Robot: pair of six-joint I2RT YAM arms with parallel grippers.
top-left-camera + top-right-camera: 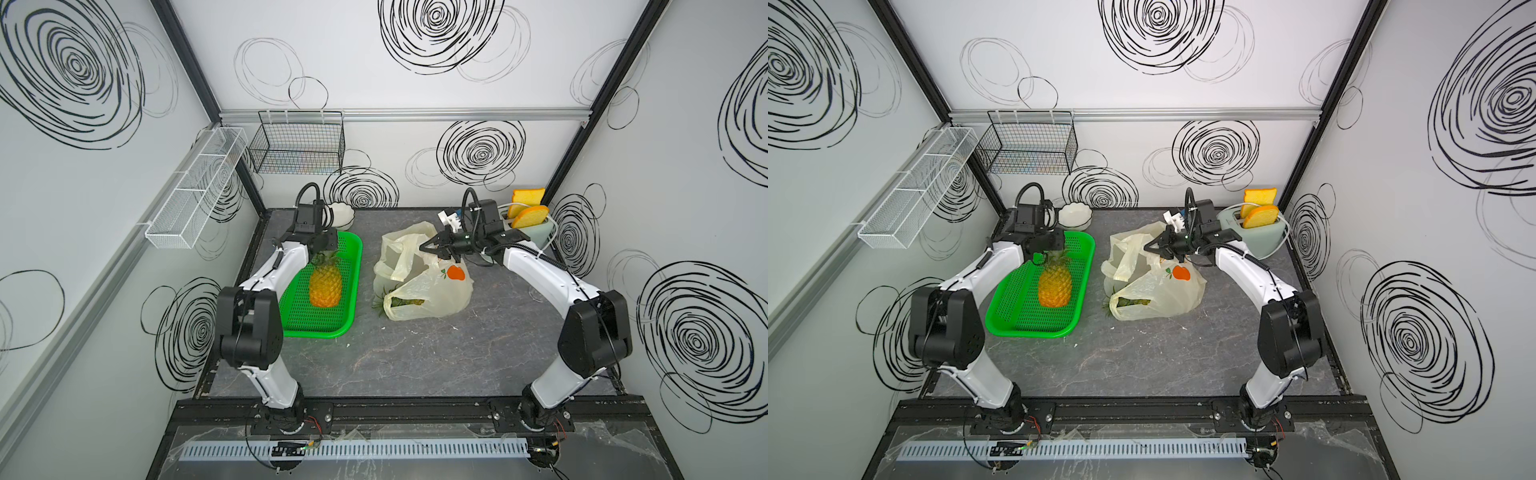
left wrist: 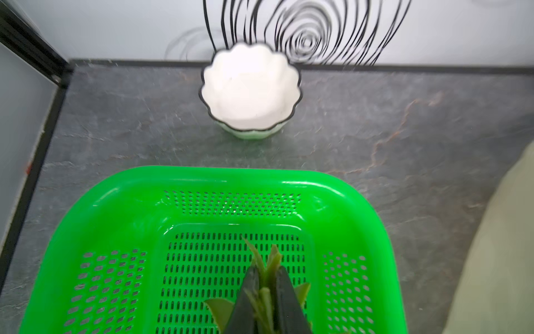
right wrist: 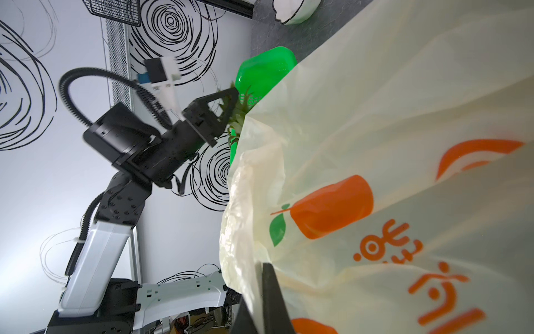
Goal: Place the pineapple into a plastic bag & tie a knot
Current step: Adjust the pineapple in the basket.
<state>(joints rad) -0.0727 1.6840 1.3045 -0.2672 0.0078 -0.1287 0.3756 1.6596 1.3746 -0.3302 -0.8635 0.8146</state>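
Now, left claw (image 2: 267, 269) gripping pineapple (image 1: 326, 286) in green basket (image 1: 309, 332), right claw (image 1: 424, 248) pinching plastic bag (image 1: 440, 295) holding second pineapple (image 1: 405, 302)

A green perforated tray (image 1: 300, 309) lies near a white scalloped bowl (image 1: 345, 215); a toaster (image 1: 541, 236) holding toast (image 1: 530, 216) stands well apart.

A dark grey, veined desk (image 1: 415, 357) is seen in both top views. A green perforated tray (image 1: 316, 332) is set on its left part, with a white scalloped bowl (image 1: 343, 215) just behind it. The plastic bag (image 1: 436, 299) is laid near the middle, and a pale toaster (image 1: 1264, 241) is stood in the far right corner
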